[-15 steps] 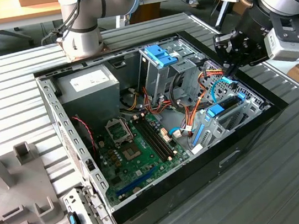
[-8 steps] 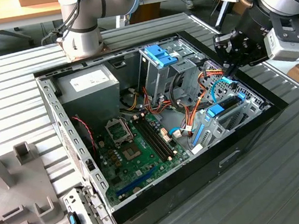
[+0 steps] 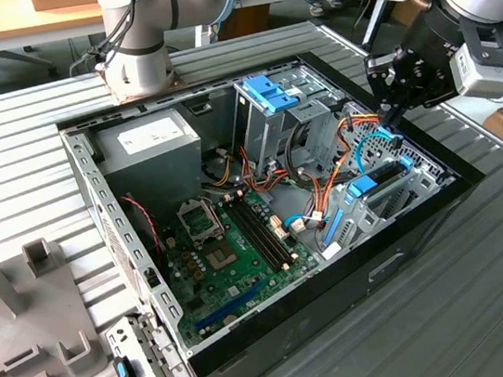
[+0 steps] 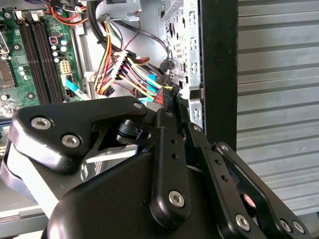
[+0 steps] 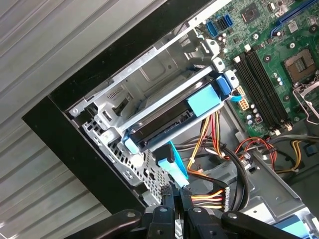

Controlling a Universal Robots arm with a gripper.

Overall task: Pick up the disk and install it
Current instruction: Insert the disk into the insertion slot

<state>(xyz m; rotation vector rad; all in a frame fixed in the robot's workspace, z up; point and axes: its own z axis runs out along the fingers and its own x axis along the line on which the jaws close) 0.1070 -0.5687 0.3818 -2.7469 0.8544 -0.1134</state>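
The disk [image 5: 164,124] lies flat inside the metal drive cage [image 5: 149,79] at the case's front corner, with its dark edge and blue rails showing. In the exterior view the disk [image 3: 379,176] sits low in the cage at the right of the case. My gripper [image 5: 177,193] holds a cable by the case's perforated wall, beyond the disk, fingers close together, tips at the end of a light-blue cable connector [image 5: 172,163]. In the exterior view the gripper [image 3: 389,113] is just beyond the cage. In the second wrist view the gripper [image 4: 173,99] points at a bundle of coloured wires.
The open computer case [image 3: 423,211] lies on a ribbed metal table. Inside are the green motherboard [image 3: 233,257], a grey power-supply box [image 3: 147,142], an upright cage with a blue latch [image 3: 268,92], and loose cables [image 3: 366,139]. A second robot base [image 3: 136,69] stands behind.
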